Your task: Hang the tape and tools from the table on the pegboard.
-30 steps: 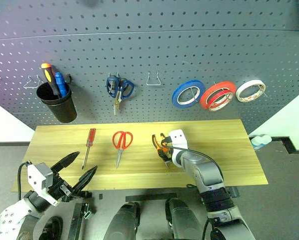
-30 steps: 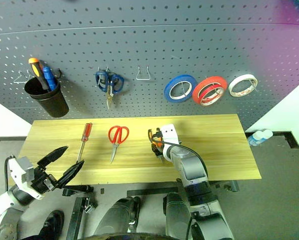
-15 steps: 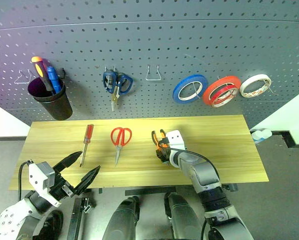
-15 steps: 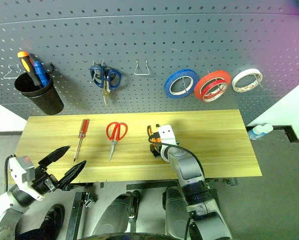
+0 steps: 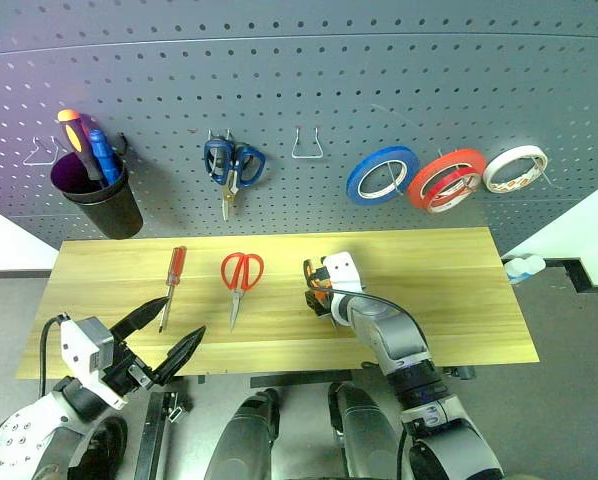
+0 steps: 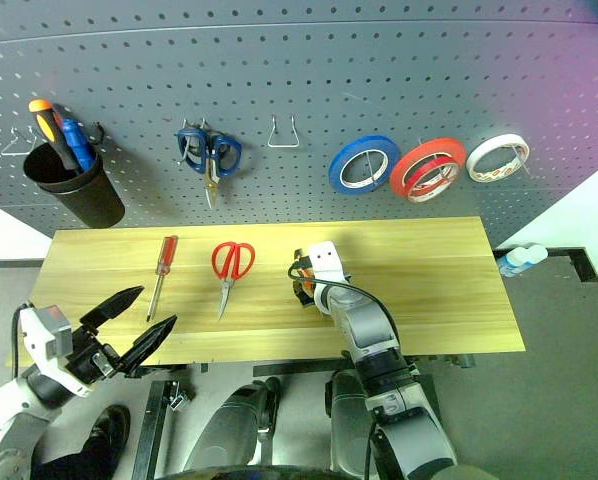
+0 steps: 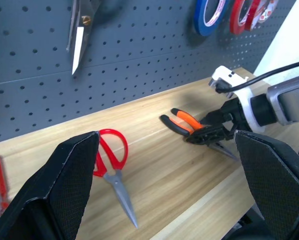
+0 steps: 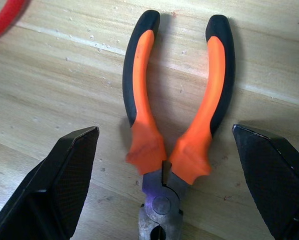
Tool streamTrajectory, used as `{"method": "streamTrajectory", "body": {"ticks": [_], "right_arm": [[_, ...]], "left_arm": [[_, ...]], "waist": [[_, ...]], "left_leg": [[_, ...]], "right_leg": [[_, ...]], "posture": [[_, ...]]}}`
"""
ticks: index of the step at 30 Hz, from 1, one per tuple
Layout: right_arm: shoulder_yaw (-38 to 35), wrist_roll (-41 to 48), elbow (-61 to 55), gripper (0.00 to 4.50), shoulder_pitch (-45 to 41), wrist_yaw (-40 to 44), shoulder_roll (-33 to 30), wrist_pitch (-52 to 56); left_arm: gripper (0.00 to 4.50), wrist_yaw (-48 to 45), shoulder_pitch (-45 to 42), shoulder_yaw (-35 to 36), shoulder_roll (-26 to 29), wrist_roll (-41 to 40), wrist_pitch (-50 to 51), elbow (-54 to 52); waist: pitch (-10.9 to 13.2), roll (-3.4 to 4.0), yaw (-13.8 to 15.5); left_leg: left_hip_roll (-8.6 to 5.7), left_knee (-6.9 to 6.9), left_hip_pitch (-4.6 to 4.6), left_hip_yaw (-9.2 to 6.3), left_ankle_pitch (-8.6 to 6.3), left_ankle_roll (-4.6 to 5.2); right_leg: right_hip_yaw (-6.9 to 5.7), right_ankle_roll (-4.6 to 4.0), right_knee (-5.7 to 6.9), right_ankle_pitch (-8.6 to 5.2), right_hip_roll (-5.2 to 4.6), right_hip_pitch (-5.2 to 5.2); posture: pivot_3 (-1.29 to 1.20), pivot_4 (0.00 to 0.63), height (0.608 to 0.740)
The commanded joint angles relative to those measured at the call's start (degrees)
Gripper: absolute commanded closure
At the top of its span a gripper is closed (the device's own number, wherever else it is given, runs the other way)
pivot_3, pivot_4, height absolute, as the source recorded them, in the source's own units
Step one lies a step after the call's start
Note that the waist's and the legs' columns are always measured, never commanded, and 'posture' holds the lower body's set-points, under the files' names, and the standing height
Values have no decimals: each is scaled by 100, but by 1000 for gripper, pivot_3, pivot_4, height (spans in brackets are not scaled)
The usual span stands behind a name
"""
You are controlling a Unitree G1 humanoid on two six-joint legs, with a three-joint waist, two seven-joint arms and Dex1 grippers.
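Pliers (image 8: 177,125) unmoved on the table (image 5: 459,290); right gripper (image 8: 164,165) stays wide astride them.

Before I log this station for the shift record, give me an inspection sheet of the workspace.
Surface: light wood table, bare at its right end.
Job's things: red-handled screwdriver, red-handled scissors and orange-and-black pliers lie flat on the table, apart; thin red tape roll hangs on the pegboard.
Clutter: blue tape roll, white tape roll, blue-handled scissors, black cup holding two screwdrivers, all on the pegboard.
Grippers: right gripper open, straddling the pliers, not gripping; left gripper open, empty, at the table's front edge.
Cables: black cable along the right wrist.
Surroundings: dark floor; white bottles beyond the table's right end.
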Motion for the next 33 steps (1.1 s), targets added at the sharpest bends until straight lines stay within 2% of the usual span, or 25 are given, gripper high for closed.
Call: {"method": "streamTrajectory", "body": {"ticks": [1, 8, 11, 16, 17, 20, 22, 26, 33], "right_arm": [[69, -94, 85, 24, -87, -36, 34, -87], [-20, -139, 404, 24, -246, -230, 228, -116], [94, -237, 498, 611, -253, -237, 210, -125], [213, -421, 539, 2270, -246, -256, 116, -42], [203, -433, 535, 2384, -245, -259, 106, -25], [294, -504, 567, 2382, -257, -172, 42, -119], [89, -288, 549, 2382, -260, -109, 177, 55], [315, -483, 489, 2382, -237, 4, 7, -175], [-20, -124, -76, 2382, -163, 352, -72, -265]], "left_arm": [[0, 49, 65, 16, 9, -32, -4, -205], [0, 107, 71, 2, 22, -30, 3, -275], [0, 148, 104, 19, 24, -32, 16, -357], [0, 208, 86, 63, 48, -61, 89, -423], [0, 212, 78, 63, 56, -31, 78, -422], [0, 223, 54, 68, 45, -75, 104, -410], [0, 209, 59, 58, 45, -73, 105, -402], [0, 196, 24, 37, 49, -68, 112, -367], [0, 166, -129, -58, 21, 10, 63, -230]], "waist": [[1, 0, -3], [1, 0, 1], [1, -1, 7], [1, -1, 0], [1, -1, 1], [0, -1, 6], [0, -1, 1], [0, 0, 5], [0, -1, 10]], "left_leg": [[0, 0, -1, 0, 0, 0], [0, -2, -2, 0, 0, 0], [0, -2, -3, 0, 0, 0], [0, -3, -2, -1, 0, -1], [0, -2, -2, -1, 0, -1], [0, -2, -2, -1, 0, -1], [0, -2, -2, -1, 0, -1], [0, -3, -2, -1, 0, -1], [-1, -4, -11, -2, 0, -2]], "right_leg": [[0, 0, 0, 0, 0, -1], [0, 0, -2, 0, 0, -2], [0, 0, -3, 0, 0, -2], [0, 0, -2, 0, 0, -3], [0, 0, -2, 0, 0, -3], [0, 0, -3, 0, 0, -2], [0, 0, -3, 0, 0, -2], [-1, 0, -4, 0, 0, -3], [-2, 1, -4, 0, 0, -11]], "posture": [[76, 330, 740], [86, 329, 740], [93, 326, 740], [95, 326, 740], [94, 326, 740], [92, 323, 740], [89, 322, 740], [86, 317, 740], [65, 294, 740]]}}
